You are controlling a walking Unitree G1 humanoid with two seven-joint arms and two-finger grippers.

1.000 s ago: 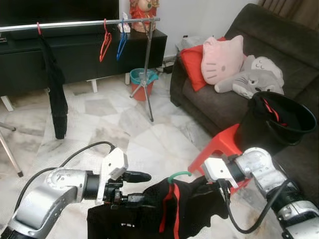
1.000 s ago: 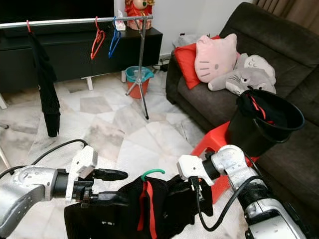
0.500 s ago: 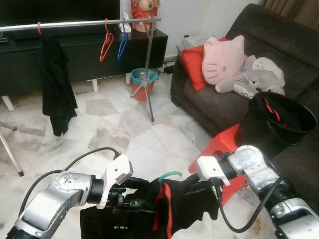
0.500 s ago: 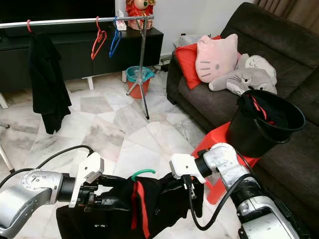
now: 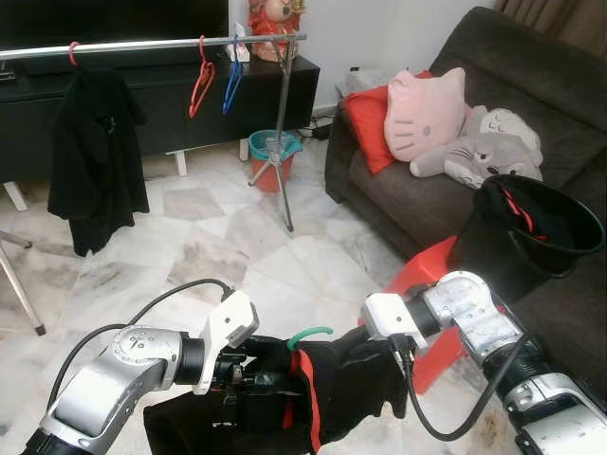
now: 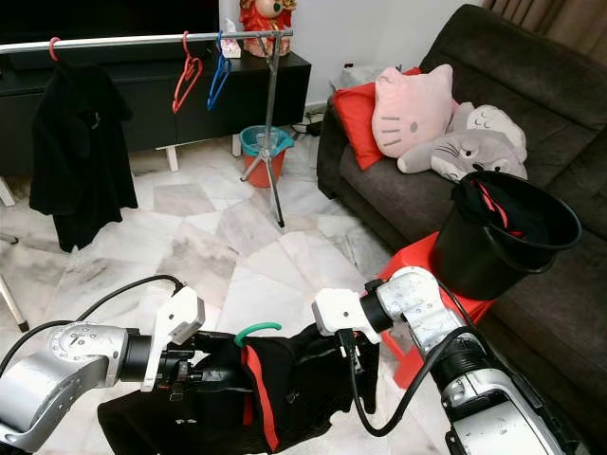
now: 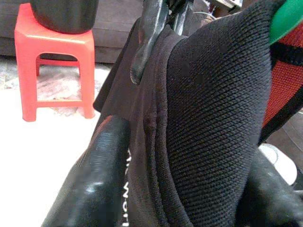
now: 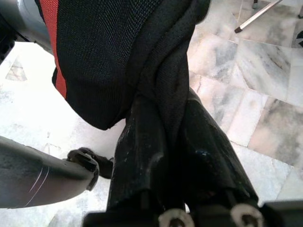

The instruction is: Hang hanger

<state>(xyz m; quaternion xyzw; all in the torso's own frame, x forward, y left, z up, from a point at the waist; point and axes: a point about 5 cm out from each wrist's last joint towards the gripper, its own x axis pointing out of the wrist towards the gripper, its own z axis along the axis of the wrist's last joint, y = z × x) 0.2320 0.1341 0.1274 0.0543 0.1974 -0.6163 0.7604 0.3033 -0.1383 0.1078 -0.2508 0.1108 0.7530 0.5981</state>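
A black garment (image 5: 351, 379) with a red stripe hangs on a green hanger (image 5: 308, 334), held low in front of me between both arms. My left gripper (image 5: 258, 366) is pushed into the garment's left side, with the knit cloth (image 7: 208, 109) between its open fingers (image 7: 99, 165). My right gripper (image 5: 396, 365) is shut on a bunched fold (image 8: 161, 85) at the garment's right side. The clothes rail (image 5: 152, 45) stands far ahead across the floor. It carries a red hanger (image 5: 200, 81), a blue hanger (image 5: 231, 85) and a black top (image 5: 90, 156).
A red stool (image 5: 432, 284) with a black bucket (image 5: 536, 232) stands close on my right, before the dark sofa (image 5: 417, 190) with cushions. A teal and red bucket (image 5: 273, 156) sits by the rail's tripod leg. Marble floor lies between me and the rail.
My left gripper, open beside the garment a second ago, has pushed into it and is still open around the cloth. The garment has shifted left. The black top on the rail has swung wider.
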